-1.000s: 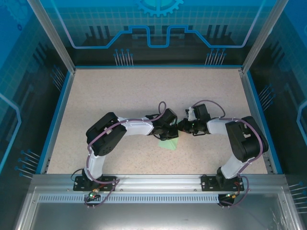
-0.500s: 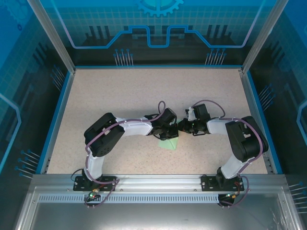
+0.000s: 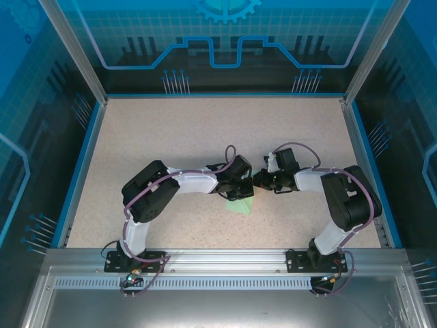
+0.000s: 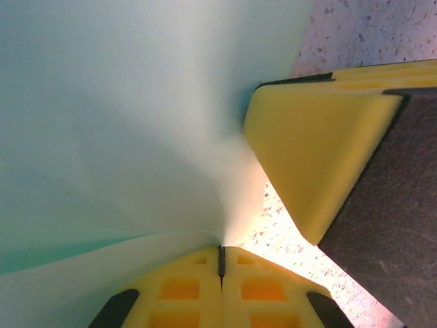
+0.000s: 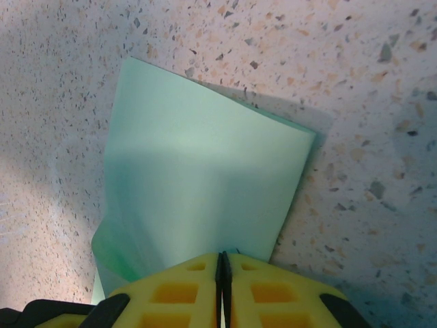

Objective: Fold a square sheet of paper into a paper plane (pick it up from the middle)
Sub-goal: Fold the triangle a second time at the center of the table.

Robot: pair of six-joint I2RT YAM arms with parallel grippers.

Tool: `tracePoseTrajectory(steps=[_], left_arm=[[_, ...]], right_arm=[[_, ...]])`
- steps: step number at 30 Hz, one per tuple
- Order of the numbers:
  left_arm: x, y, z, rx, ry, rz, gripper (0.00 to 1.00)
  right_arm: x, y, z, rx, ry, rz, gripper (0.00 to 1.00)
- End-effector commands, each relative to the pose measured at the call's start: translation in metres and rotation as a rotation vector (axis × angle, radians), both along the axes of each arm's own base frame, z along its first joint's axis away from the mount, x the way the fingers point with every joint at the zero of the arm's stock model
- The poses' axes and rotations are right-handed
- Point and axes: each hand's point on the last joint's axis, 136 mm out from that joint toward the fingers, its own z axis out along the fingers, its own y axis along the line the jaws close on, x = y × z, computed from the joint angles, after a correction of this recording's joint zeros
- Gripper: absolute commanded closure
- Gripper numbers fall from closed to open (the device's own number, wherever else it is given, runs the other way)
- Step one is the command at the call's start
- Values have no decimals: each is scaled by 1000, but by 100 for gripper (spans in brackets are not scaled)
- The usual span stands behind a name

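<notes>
A beige speckled tabletop (image 3: 205,137) lies inside a blue rim (image 3: 222,94). Aluminium posts (image 3: 72,48) rise at the far corners, holding translucent blue panels (image 3: 307,34) printed with circuit lines and a gear emblem (image 3: 227,8). A slotted aluminium rail (image 3: 218,281) crosses the near edge.

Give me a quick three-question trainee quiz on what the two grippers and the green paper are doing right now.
1. True or false: the left gripper stands open, clear of the sheet of paper.
2. What colour is the sheet? A white; B pale green; C pink.
3. How many grippers pinch the sheet?
Key: 1 false, it is shut on the sheet. 2 B. 3 one: the right gripper does not pinch it.
</notes>
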Motion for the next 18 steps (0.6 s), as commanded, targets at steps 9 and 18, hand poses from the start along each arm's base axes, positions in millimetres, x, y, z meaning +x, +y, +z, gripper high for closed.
tracePoseTrajectory(steps=[9,18], left_arm=[[-2,3,-21,25,17,-17,88],[-5,5,-26,17,28,-18,82]], right_arm=[[-13,-14,-16,-75,55,-16,87],[-8,-24,9,-71,4,-42,81]])
